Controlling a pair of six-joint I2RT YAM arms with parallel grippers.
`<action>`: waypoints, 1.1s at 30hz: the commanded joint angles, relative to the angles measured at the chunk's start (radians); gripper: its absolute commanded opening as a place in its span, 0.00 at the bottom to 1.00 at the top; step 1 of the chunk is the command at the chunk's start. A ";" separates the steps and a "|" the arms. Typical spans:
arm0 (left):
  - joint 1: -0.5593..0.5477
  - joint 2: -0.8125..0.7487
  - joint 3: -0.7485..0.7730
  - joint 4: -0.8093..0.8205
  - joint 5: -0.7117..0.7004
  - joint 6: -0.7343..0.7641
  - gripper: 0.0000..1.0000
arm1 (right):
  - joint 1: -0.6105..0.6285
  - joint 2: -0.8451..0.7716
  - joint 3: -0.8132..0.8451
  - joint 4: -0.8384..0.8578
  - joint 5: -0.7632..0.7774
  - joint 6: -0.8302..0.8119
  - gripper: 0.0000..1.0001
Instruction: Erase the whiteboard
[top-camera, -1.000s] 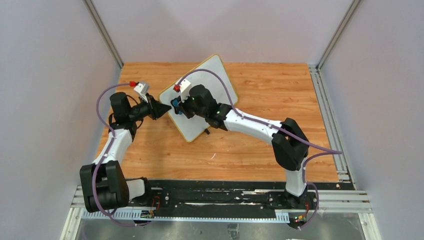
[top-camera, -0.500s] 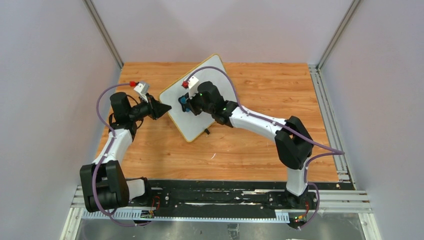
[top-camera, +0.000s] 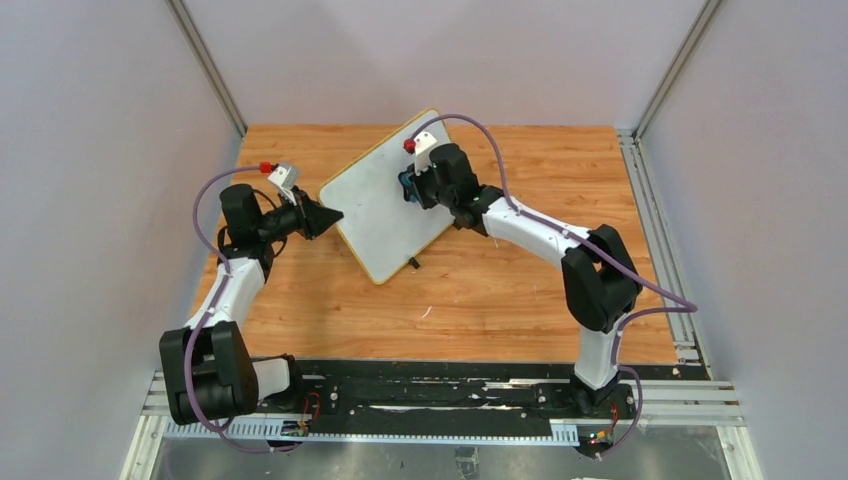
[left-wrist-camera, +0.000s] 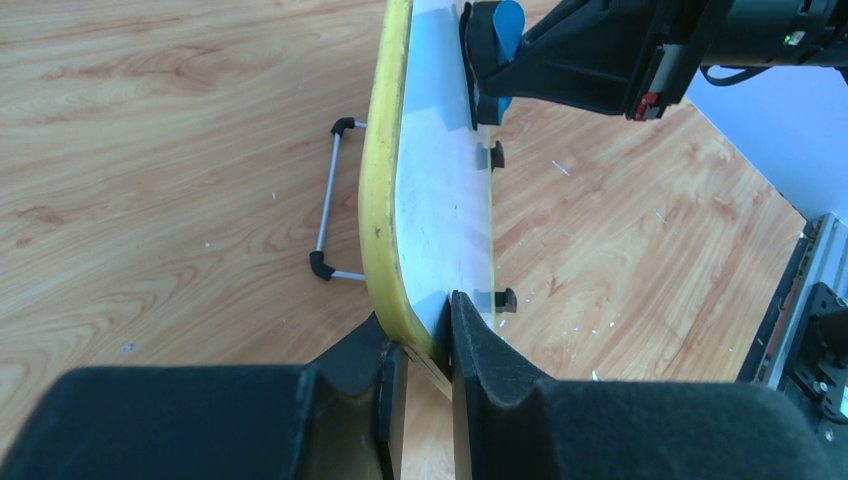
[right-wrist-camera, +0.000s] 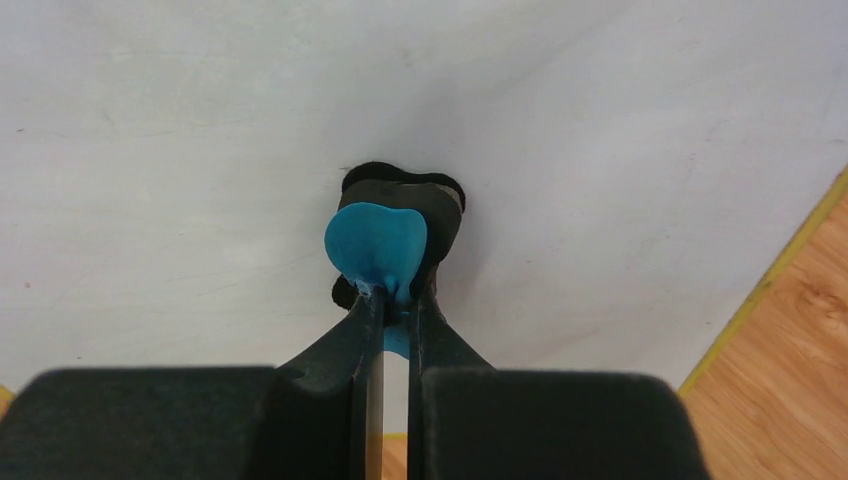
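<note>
Top view: whiteboard (top-camera: 375, 225) is found at about 11 o'clock from the middle of the counter (top-camera: 520, 290), propped on edge and tilted, with one corner pointing to 12 o'clock. A yellow rim is seen all round it.

Left end effector (left-wrist-camera: 425, 345): pads are clamped on the board's rim, one on each face, at the board's 9 o'clock corner.

Right end effector (right-wrist-camera: 393, 300): fingers are closed on a blue eraser (right-wrist-camera: 376, 240). The eraser's black pad is pressed flat against the white face, near the board's middle and slightly toward 1 o'clock.

Left wrist view: two black feet (left-wrist-camera: 497, 157) are noted on the board's lower edge. A wire stand (left-wrist-camera: 328, 205) with black tips is seen behind the board on the counter.

Right wrist view: the face around the eraser is seen as plain white.
</note>
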 joint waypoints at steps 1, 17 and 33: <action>-0.009 -0.002 -0.003 -0.021 -0.035 0.140 0.00 | 0.081 -0.010 -0.020 0.034 -0.034 0.038 0.01; -0.009 -0.003 0.001 -0.021 -0.031 0.136 0.00 | 0.271 -0.028 -0.086 0.106 0.051 0.041 0.01; -0.009 -0.005 -0.001 -0.020 -0.031 0.136 0.00 | 0.074 -0.028 -0.050 0.058 0.081 -0.033 0.01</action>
